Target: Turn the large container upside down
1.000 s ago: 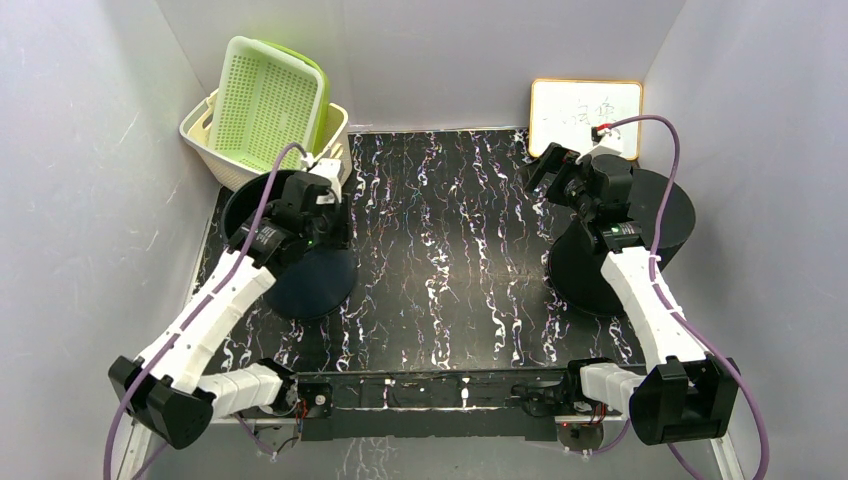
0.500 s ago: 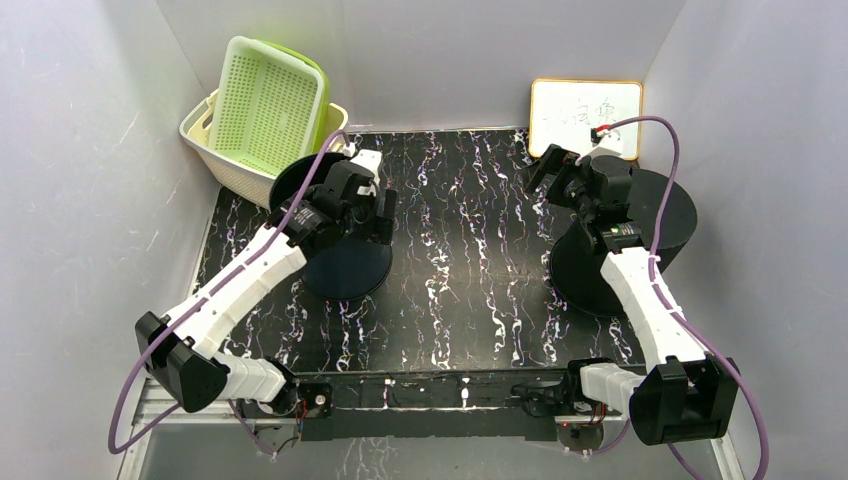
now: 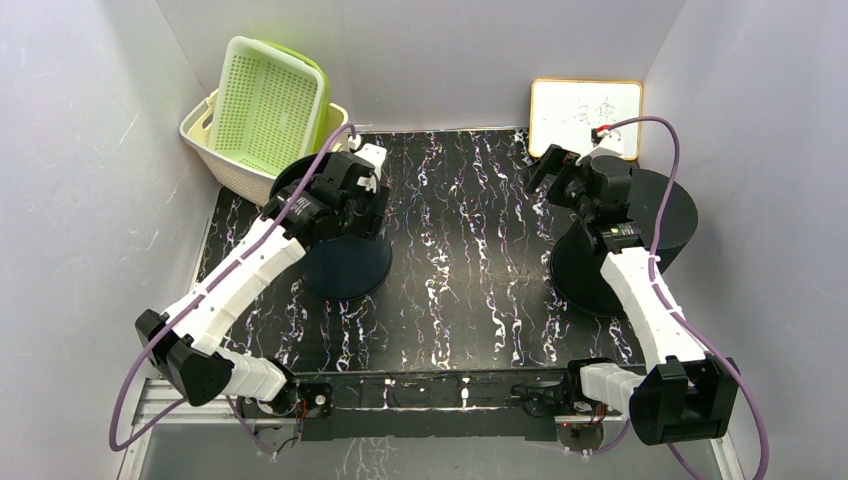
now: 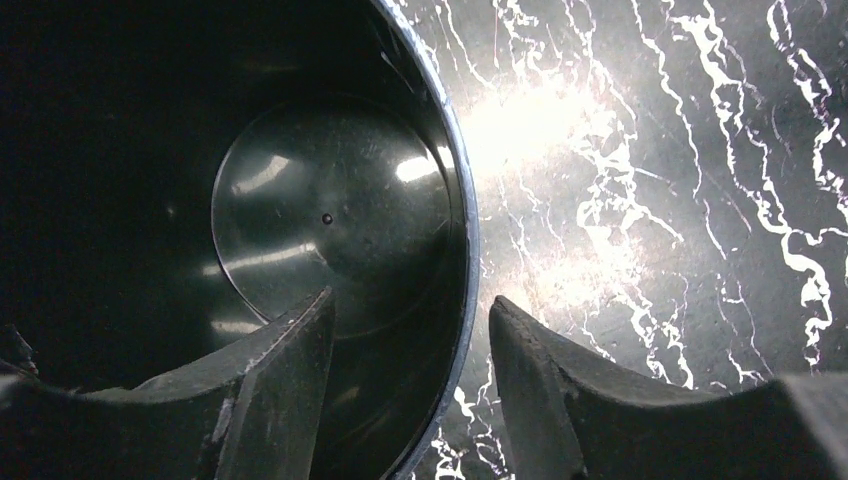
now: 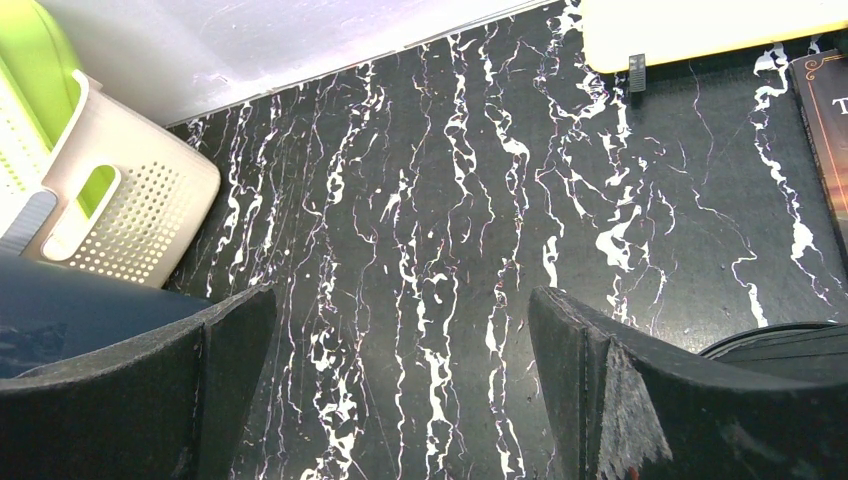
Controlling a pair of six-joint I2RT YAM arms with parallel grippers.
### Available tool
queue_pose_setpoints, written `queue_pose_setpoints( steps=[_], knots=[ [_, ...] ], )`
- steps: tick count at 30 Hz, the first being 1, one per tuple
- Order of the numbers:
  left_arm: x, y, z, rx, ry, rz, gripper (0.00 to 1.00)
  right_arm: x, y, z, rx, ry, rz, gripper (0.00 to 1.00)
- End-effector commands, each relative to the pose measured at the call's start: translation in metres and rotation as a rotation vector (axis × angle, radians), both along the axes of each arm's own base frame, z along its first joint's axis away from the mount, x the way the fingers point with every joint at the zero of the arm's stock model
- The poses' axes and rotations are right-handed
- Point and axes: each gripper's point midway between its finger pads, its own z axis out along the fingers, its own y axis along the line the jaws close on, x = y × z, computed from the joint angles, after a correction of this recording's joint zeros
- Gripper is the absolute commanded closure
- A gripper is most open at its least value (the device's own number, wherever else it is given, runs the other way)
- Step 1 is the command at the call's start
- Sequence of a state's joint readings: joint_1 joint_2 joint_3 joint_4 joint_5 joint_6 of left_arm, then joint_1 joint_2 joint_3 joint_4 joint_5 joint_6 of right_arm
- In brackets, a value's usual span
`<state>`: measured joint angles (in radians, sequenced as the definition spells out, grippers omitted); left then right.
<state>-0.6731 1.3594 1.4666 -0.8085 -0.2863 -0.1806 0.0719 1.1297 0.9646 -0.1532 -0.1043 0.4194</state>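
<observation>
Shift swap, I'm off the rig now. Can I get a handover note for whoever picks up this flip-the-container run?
Left gripper: open, straddling the rim of the dark container on the left of the table. One finger is inside and one outside, with the wall not clamped.
Right gripper: open, empty, above the table next to a second dark container.
Done: the left arm is positioned on the rim. The container's mouth faces the wrist camera and its floor is visible, so it is not flipped.
Left to do: close on the wall, lift, turn it over, set it mouth-down, release.
</observation>
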Motion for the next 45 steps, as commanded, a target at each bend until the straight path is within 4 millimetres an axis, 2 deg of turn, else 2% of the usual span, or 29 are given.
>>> queue_pose_setpoints(
  steps=[1, 4, 6, 8, 10, 11, 16, 18, 21, 27, 30, 32, 37, 38, 40, 43, 45],
  knots=[
    [-0.010, 0.003, -0.007, 0.047, 0.052, -0.037, 0.42, 0.004, -0.004, 0.018, -0.010, -0.072, -0.016, 0.02],
    [-0.009, 0.004, -0.019, 0.079, 0.079, -0.041, 0.42, 0.005, -0.004, 0.018, -0.012, -0.073, -0.017, 0.02],
    [-0.009, 0.004, -0.025, 0.092, 0.091, -0.041, 0.50, 0.005, -0.005, 0.017, -0.015, -0.072, -0.021, 0.02],
    [-0.008, 0.003, -0.026, 0.091, 0.092, -0.040, 0.65, 0.006, -0.005, 0.015, -0.016, -0.069, -0.023, 0.02],
    [-0.007, 0.000, -0.027, 0.084, 0.093, -0.046, 0.91, 0.006, -0.005, 0.013, -0.019, -0.063, -0.023, 0.02],
    [-0.006, 0.000, -0.029, 0.083, 0.096, -0.046, 1.00, 0.007, -0.006, 0.013, -0.021, -0.064, -0.026, 0.02],
    [-0.004, -0.006, -0.042, 0.090, 0.124, -0.063, 1.00, 0.006, -0.010, 0.011, -0.034, -0.064, -0.044, 0.02],
    [-0.002, -0.014, -0.040, 0.061, 0.111, -0.072, 1.00, 0.006, -0.014, 0.010, -0.044, -0.060, -0.060, 0.02],
    [0.004, -0.032, -0.017, -0.033, 0.051, -0.077, 1.00, 0.006, -0.022, 0.010, -0.064, -0.054, -0.102, 0.02],
    [0.019, -0.087, 0.077, -0.408, -0.165, -0.144, 1.00, 0.011, -0.040, 0.009, -0.054, -0.038, -0.182, 0.02],
    [0.018, -0.105, 0.107, -0.561, -0.235, -0.181, 1.00, 0.011, -0.054, 0.013, -0.059, -0.042, -0.246, 0.02],
    [0.017, -0.114, 0.120, -0.652, -0.279, -0.202, 1.00, 0.012, -0.063, 0.016, -0.054, -0.048, -0.281, 0.02],
    [0.015, -0.134, 0.160, -0.895, -0.398, -0.272, 1.00, 0.018, -0.061, 0.021, -0.031, -0.056, -0.275, 0.02],
    [0.013, -0.138, 0.169, -0.952, -0.411, -0.283, 1.00, 0.018, -0.071, 0.021, -0.028, -0.055, -0.297, 0.02],
    [0.009, -0.146, 0.185, -1.069, -0.440, -0.320, 1.00, 0.019, -0.071, 0.022, -0.022, -0.058, -0.297, 0.02],
    [0.006, -0.155, 0.187, -1.212, -0.443, -0.343, 1.00, 0.020, -0.069, 0.022, -0.016, -0.059, -0.288, 0.02],
    [0.007, -0.157, 0.177, -1.269, -0.431, -0.335, 1.00, 0.021, -0.068, 0.024, -0.016, -0.062, -0.281, 0.02]
  ],
)
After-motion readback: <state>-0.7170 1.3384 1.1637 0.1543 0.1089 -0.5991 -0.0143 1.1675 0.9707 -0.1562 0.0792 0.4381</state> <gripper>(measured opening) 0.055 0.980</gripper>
